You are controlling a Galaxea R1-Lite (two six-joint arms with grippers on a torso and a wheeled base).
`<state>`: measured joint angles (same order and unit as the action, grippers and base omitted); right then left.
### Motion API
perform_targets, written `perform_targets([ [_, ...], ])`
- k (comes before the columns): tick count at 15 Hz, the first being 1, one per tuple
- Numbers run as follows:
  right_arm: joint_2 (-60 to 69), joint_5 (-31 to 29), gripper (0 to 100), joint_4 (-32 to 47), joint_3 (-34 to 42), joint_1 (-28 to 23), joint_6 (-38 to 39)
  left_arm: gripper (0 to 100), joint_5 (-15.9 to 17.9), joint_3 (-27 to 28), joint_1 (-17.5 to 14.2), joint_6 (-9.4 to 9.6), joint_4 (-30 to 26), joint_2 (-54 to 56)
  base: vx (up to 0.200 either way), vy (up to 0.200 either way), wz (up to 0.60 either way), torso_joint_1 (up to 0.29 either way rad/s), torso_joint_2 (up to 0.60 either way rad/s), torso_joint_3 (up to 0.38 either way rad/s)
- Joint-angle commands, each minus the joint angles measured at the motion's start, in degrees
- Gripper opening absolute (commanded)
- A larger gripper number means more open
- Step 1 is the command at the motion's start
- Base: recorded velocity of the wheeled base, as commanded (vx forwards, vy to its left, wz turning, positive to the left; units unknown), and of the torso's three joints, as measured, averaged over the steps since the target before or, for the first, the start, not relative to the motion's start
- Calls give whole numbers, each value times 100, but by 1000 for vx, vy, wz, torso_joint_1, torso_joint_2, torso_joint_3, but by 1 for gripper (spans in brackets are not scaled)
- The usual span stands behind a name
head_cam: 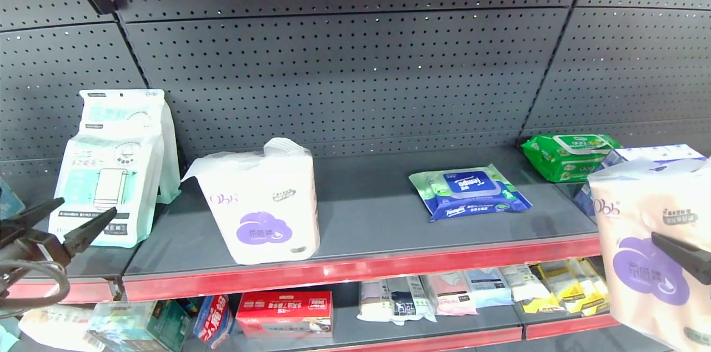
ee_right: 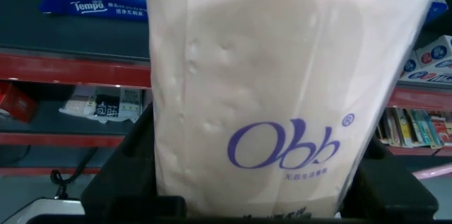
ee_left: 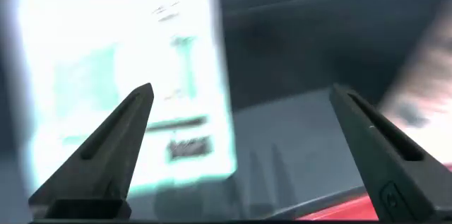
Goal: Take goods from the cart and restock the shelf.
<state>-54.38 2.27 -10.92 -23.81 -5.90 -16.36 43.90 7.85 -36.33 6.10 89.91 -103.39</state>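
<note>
Looking at the head view, you have the grey shelf (head_cam: 366, 219) with its red front edge running across the middle of the frame, under a dark pegboard back (head_cam: 344, 74). At the lower right edge, the held tissue pack (head_cam: 639, 252) stands upright in front of the shelf's right end, and your right gripper (ee_right: 261, 181) is clamped on it. One dark finger (head_cam: 680, 257) presses its purple-printed face, and in the right wrist view the pack (ee_right: 282, 90) rises between both fingers. A matching second tissue pack (head_cam: 261, 213) stands left of centre, near the shelf's front edge. A tall white-and-mint pouch (head_cam: 114, 169) stands at the left, leaning back towards the pegboard. A green wipes pack (head_cam: 566, 155) lies at the right, against the back, beside some blue-and-white boxes (head_cam: 655, 153). A blue wipes pack (head_cam: 469, 191) lies flat right of centre, well apart from both tissue packs. At the lower left, your left gripper (head_cam: 88, 206) hangs spread wide and empty before the pouch, as the left wrist view (ee_left: 241, 91) confirms. A red box (head_cam: 284, 312) sits on the lower shelf at bottom centre.
</note>
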Motion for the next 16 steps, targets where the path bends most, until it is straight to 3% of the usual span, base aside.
perform_targets([
  [1, 218, 2, 0, 2, 87, 28, -8, 100, -303, -618, -67, -284, 9, 557, 0, 0, 0, 0, 0, 0],
  [3, 428, 11, 0, 2, 166, 45, 1, 100, -303, -785, -15, -803, -17, 1198, 0, 0, 0, 0, 0, 0],
  [5, 516, 37, 0, 2, 192, 54, 1, 100, -285, -785, -6, -1084, -43, 1629, 0, 0, 0, 0, 0, 0],
  [7, 578, 28, 0, -6, 184, 142, 10, 100, -259, -680, 56, -1146, -61, 1998, 0, 0, 0, 0, 0, 0],
  [10, 727, 19, 0, 2, 210, 159, 54, 100, -452, 50, 12, -1146, -641, 2306, 0, 0, 0, 0, 0, 0],
  [11, 736, 28, 0, 2, 210, 159, 63, 100, -619, 217, 12, -1137, -949, 2429, 0, 0, 0, 0, 0, 0],
  [14, 701, 37, 0, -6, 201, 159, 80, 100, -1551, 551, 161, -1119, -2865, 3167, 0, 0, 0, 0, 0, 0],
  [16, 675, 37, 0, -6, 210, 168, 168, 100, -1736, 630, 319, -1093, -4051, 3861, 0, 0, 0, 0, 0, 0],
])
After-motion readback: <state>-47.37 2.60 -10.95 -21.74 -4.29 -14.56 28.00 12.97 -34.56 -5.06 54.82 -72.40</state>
